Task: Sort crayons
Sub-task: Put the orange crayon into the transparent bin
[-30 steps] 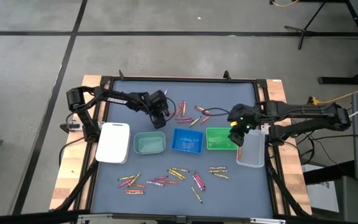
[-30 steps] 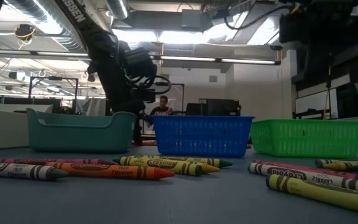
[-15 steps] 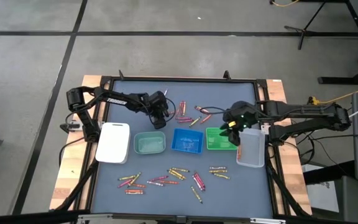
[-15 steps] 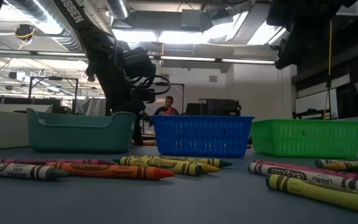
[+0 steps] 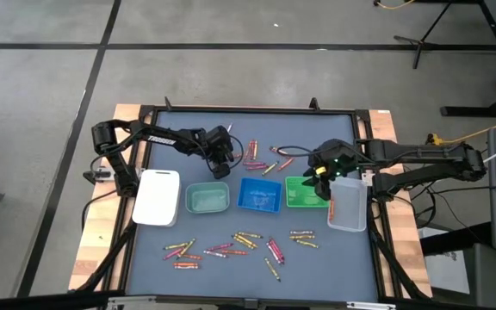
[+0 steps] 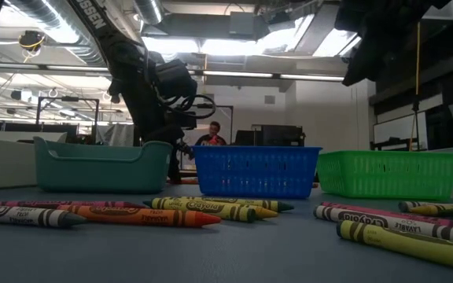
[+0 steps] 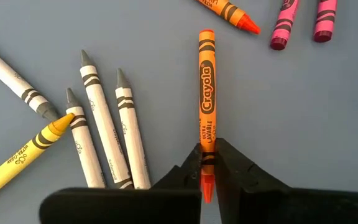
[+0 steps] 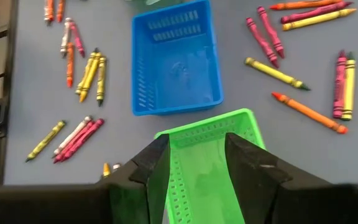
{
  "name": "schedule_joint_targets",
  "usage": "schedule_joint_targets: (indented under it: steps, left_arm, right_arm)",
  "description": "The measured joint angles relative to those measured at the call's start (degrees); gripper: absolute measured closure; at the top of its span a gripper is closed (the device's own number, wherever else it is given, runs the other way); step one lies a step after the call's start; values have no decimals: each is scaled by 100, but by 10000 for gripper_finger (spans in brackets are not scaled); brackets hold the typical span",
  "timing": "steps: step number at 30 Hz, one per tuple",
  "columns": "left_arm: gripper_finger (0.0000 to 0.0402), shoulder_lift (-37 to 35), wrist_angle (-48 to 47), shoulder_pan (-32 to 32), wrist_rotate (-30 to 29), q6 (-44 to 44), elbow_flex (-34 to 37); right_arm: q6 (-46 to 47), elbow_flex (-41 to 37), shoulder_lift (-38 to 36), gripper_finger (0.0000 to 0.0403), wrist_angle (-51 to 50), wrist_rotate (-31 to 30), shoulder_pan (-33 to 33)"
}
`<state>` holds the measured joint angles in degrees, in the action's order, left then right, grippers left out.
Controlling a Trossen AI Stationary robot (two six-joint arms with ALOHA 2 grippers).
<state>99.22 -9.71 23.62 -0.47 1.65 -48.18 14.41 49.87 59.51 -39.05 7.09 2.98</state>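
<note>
My left gripper (image 5: 223, 160) is low over the mat's far left part, behind the teal tray (image 5: 207, 198), and is shut on an orange crayon (image 7: 206, 93). Several grey crayons (image 7: 104, 137) and a yellow one (image 7: 23, 158) lie beside it on the mat. My right gripper (image 8: 194, 155) is open and empty above the green tray (image 8: 210, 165); it also shows in the high view (image 5: 322, 169). More crayons lie loose on the mat, some in a far group (image 5: 265, 157) and some in a near group (image 5: 239, 245). My left gripper (image 7: 208, 163) pinches the orange crayon between its two fingers by the two long sides near its pointed end (image 7: 207, 149). The fingers come from above and point down. The crayon lies level with the mat; whether it is lifted clear I cannot tell.
Several trays stand in a row across the mat's middle: white (image 5: 158, 198), teal, blue (image 5: 261, 194), green (image 5: 301, 191) and clear (image 5: 347, 205). The table has a raised black rim (image 5: 248, 110). A person (image 6: 211, 135) shows in the room beyond the table.
My right gripper has gone toward the table's far edge and a little left, from over the clear tray's edge to over the green tray, still open.
</note>
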Motion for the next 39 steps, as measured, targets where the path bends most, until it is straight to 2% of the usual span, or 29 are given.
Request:
schedule_joint_targets:
  steps: [5, 15, 21, 26, 32, 39]
  left_arm:
    - [394, 2, 2, 0, 2, 2, -24]
    - [396, 15, 27, 0, 2, -30, -452]
    - [395, 15, 154, -24, 12, -307, -908]
    - [395, 15, 1085, -141, 17, -280, -1122]
    - [395, 15, 2554, -338, 17, -282, -1126]
    - [395, 15, 3313, -665, 19, -280, -1126]
  right_arm:
    - [1, 0, 0, 249, 0, -260, 0]
    - [17, 0, 0, 249, 2, -277, 0]
    - [24, -1, 47, 249, 371, -1088, 0]
    - [26, -2, 237, 249, 1005, -1786, 4]
    - [27, -2, 476, 249, 1843, -2199, 4]
    - [26, -2, 657, 249, 2438, -2851, 4]
